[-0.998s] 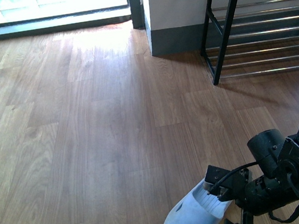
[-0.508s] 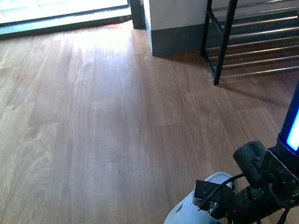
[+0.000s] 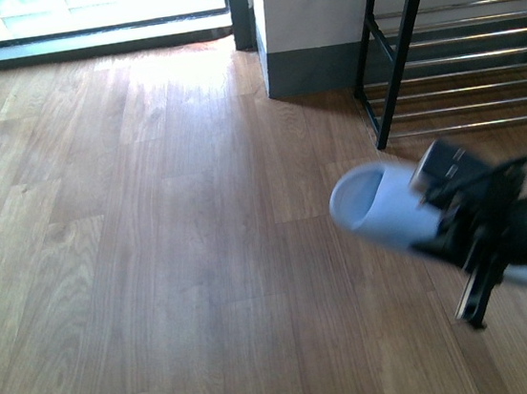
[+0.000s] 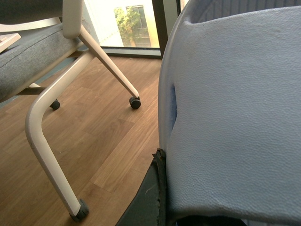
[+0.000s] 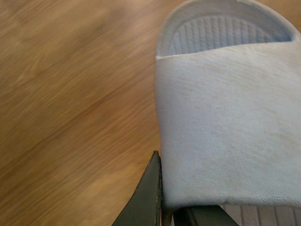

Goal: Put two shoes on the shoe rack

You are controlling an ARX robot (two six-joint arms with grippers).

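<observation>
The shoes here are light blue slippers, one in each gripper. In the front view my right gripper is shut on one slipper, holding it above the floor with its open end pointing left, a little in front of the shoe rack. The right wrist view shows that slipper's strap against a dark finger. My left gripper is shut on the other slipper, which fills most of the left wrist view. The left arm is out of the front view.
The rack has a black side frame and chrome rods, and stands at the far right against a white wall. A bright glass door runs along the back. A grey chair with white legs on castors stands near the left gripper.
My right arm has swung up and to the right, carrying the slipper from the bottom edge of the front view to mid-height near the rack. The image is motion-blurred.
</observation>
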